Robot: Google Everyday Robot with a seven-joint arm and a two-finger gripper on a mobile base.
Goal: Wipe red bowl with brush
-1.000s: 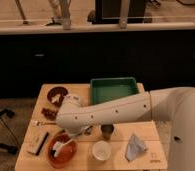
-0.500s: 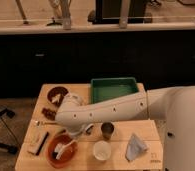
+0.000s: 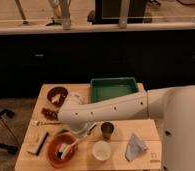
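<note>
The gripper (image 3: 81, 133) is hanging over the table, a little left of its middle, its fingers clamping the pale handle of the brush (image 3: 69, 148), whose white head is resting inside the red bowl (image 3: 53, 148).

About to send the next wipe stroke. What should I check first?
1. Brush head inside the red bowl: ok.
2. Gripper by the bowl's rim, at the handle end of the brush: ok.
3. Hold on the handle: ok, the fingers are shut on it.
4. White cup apart from the bowl: ok, though close.
5. Black bar tool apart from the bowl: ok.
</note>
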